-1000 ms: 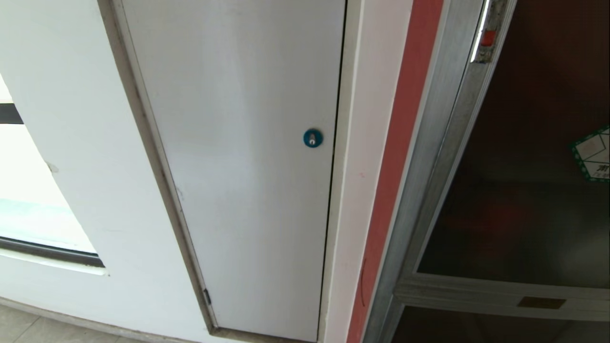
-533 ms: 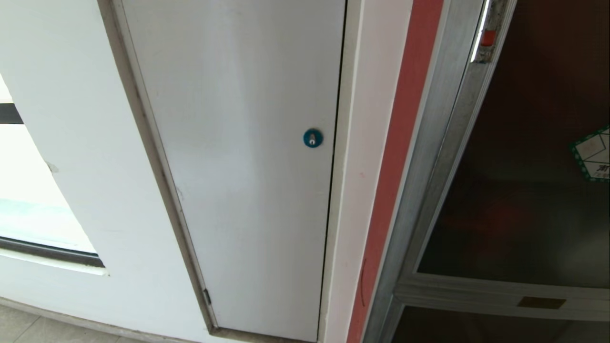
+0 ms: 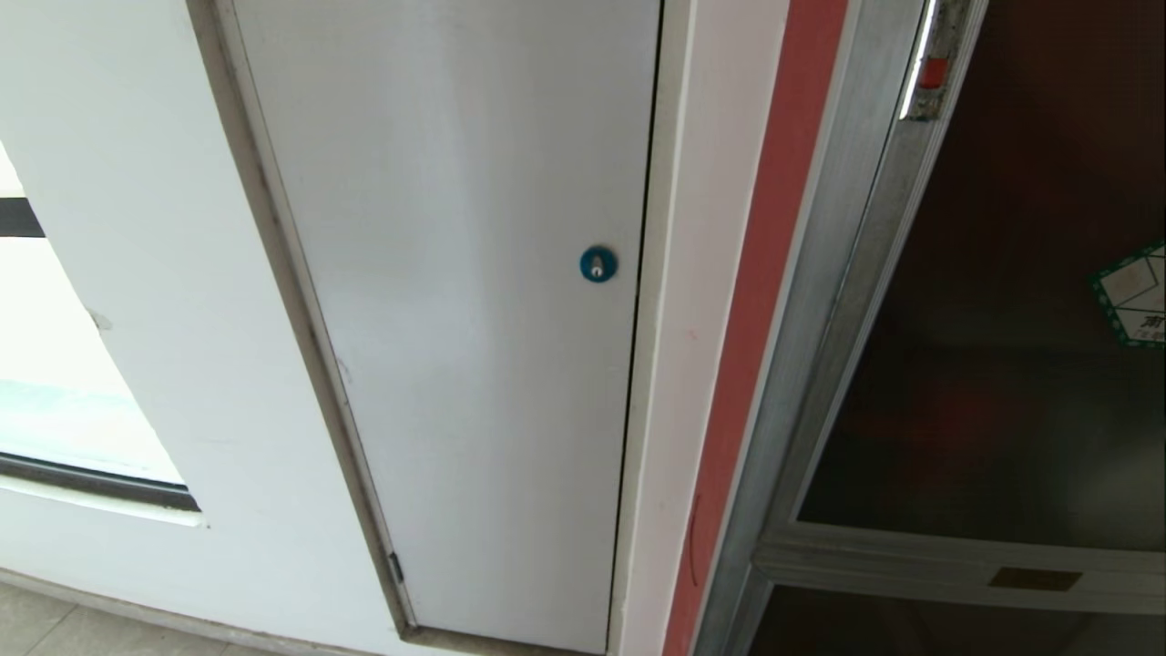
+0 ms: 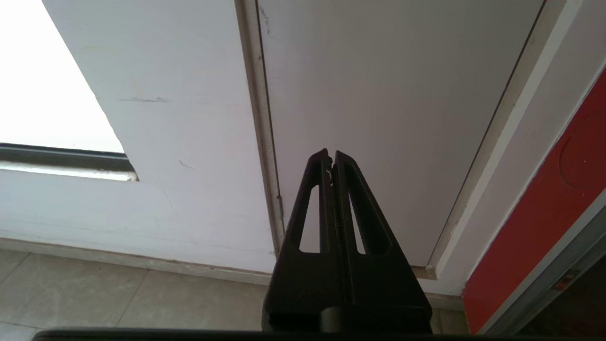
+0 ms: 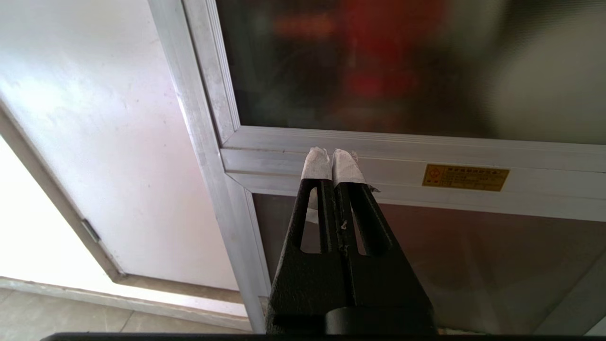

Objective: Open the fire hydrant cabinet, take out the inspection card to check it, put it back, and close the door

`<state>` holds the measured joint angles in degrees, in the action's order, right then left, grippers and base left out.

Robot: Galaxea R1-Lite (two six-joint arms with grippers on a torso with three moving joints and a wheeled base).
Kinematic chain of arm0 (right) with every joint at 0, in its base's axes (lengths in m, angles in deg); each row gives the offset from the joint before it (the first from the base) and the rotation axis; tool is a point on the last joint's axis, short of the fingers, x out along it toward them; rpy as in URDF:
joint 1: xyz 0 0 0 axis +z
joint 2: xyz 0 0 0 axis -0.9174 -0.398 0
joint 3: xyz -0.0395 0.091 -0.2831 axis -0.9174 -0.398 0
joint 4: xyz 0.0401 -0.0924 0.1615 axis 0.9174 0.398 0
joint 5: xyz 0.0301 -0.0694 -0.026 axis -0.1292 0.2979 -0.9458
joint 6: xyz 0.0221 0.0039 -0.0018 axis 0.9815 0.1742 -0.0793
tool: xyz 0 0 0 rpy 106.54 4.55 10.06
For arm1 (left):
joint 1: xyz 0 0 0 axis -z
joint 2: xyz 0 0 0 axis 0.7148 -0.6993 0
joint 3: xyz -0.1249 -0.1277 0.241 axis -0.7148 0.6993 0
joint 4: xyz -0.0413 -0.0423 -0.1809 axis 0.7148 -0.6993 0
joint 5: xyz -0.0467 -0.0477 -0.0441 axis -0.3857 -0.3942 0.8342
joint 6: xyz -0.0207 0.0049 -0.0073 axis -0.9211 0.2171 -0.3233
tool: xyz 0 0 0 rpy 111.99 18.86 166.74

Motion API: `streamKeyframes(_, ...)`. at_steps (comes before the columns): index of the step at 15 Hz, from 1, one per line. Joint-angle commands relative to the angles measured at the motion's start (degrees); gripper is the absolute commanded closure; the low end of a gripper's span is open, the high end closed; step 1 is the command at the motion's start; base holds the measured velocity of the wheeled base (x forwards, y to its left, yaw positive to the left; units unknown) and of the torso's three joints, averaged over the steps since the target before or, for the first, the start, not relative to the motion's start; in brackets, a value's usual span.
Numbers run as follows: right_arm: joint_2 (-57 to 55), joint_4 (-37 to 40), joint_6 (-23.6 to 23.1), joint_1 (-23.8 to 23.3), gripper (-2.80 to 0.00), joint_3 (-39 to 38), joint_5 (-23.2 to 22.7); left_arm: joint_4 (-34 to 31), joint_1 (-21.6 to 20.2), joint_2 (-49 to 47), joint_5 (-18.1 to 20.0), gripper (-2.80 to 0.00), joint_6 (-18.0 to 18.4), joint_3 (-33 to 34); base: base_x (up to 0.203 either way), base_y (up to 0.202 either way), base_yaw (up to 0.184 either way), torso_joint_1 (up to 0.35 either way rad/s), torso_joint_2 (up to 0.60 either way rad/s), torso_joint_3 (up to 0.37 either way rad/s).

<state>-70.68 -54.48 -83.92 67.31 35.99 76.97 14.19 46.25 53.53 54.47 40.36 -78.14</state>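
1. Broadly filling the head view's middle: pale grey panel (image 3: 474, 319) standing shut in the white wall (image 3: 137, 228), carrying a blue round lock (image 3: 598, 264) near its right edge.
2. Standing just right of that, past a red strip (image 3: 756, 301): fire hydrant cabinet (image 3: 820, 301), its silver frame running tall.
3. Sitting shut in that frame: door (image 3: 1002, 273), dark glass showing dim red shapes behind; inspection card not showing anywhere.
4. Lying under the door's bottom rail: lower dark panel (image 5: 473, 265).
5. Pointing at the grey panel's lower part, above the floor tiles (image 4: 118, 298): left end effector (image 4: 331, 154), clenched, grasping nothing.
6. Pointing at the door's bottom rail: right end effector (image 5: 333, 154), white-wrapped tips pressing together, grasping nothing.
7. Clinging to the glass at the far right: green-bordered sticker (image 3: 1134, 296).
8. Sitting on the rail: brass plate (image 5: 465, 177).
9. Showing high on the door's edge: small red latch (image 3: 931, 73).
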Motion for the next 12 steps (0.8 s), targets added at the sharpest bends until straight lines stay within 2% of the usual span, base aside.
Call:
streamKeyframes(1, -0.09, -0.04, 0.01, 0.02, 0.00, -0.18, 0.05, 0.00, -0.01, -0.07, 0.00, 0.00, 0.01, 0.04, 0.000, 0.000, 0.000, 0.000, 0.00, 0.000)
streamKeyframes(12, -0.09, -0.04, 0.10, 0.02, 0.00, -0.18, 0.05, 0.00, -0.01, -0.07, 0.00, 0.00, 0.01, -0.04, 0.000, 0.000, 0.000, 0.000, 0.00, 0.000)
